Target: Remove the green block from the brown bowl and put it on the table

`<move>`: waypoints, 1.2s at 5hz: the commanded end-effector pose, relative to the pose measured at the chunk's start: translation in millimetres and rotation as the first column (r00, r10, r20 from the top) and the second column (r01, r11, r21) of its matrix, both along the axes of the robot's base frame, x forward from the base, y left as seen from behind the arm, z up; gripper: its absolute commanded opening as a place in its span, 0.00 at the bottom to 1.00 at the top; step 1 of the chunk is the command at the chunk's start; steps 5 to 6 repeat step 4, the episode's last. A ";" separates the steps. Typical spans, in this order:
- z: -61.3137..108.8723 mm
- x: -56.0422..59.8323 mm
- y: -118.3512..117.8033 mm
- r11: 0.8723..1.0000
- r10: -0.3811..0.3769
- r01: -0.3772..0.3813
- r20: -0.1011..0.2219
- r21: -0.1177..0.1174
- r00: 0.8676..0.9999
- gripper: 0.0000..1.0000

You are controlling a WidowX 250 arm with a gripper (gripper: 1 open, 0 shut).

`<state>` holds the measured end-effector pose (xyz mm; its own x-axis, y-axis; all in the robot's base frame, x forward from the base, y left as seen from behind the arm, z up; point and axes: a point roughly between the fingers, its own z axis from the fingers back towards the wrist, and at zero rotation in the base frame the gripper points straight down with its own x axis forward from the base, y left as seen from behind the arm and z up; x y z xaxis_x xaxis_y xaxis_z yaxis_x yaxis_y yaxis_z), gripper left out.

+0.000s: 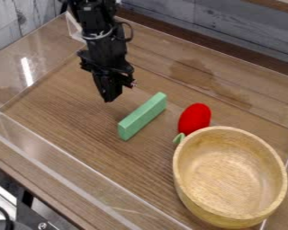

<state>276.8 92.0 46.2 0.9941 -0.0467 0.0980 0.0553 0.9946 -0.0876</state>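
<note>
The green block [143, 116] lies flat on the table [75, 135], slanting from lower left to upper right, a little left of the brown bowl [229, 176]. The bowl stands at the lower right with nothing inside it. My gripper [111, 92] hangs over the table just up and left of the block, fingers pointing down and shut with nothing between them. It does not touch the block.
A red strawberry-like toy [194, 118] with a green stem lies between the block and the bowl's rim. Low clear acrylic walls [26, 72] run along the table's edges.
</note>
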 end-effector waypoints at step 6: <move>-18.5 -14.9 -2.5 0.998 -0.054 0.055 -0.045 0.027 0.998 0.00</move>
